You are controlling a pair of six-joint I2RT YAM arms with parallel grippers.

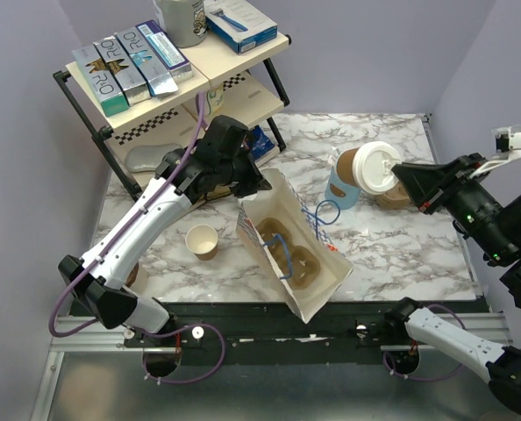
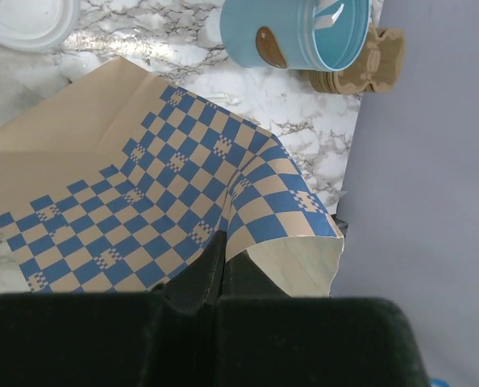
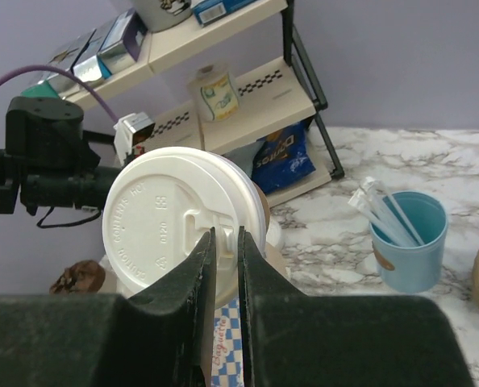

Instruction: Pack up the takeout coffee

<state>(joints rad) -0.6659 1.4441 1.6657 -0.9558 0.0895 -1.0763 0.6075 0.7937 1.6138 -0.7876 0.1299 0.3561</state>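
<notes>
At the far left we see a three-tier shelf rack (image 1: 230, 60) with a row of boxes (image 1: 124, 66) on its top board. Next, the left arm reaches over to the paper bag (image 1: 322, 294). The left tool (image 1: 253, 186) is fully closed, pinching the bag's blue-checked rim, as the left wrist view shows. In front of that arm, a lidless tan cup (image 1: 202, 241) stands upright on the marble table (image 1: 392, 254), well apart from the bag. The bag lies open in the middle of the table with a brown moulded tray (image 1: 291, 254) inside it. Right of the bag's mouth stands a light-blue cup (image 1: 341, 195). The takeout coffee (image 1: 376, 167) overlaps that cup's top from above and is outside the bag. It is tipped over, with its white lid facing the right arm. The right tool (image 1: 399, 174) has its fingers drawn close together, clamped on the edge of that lid.
</notes>
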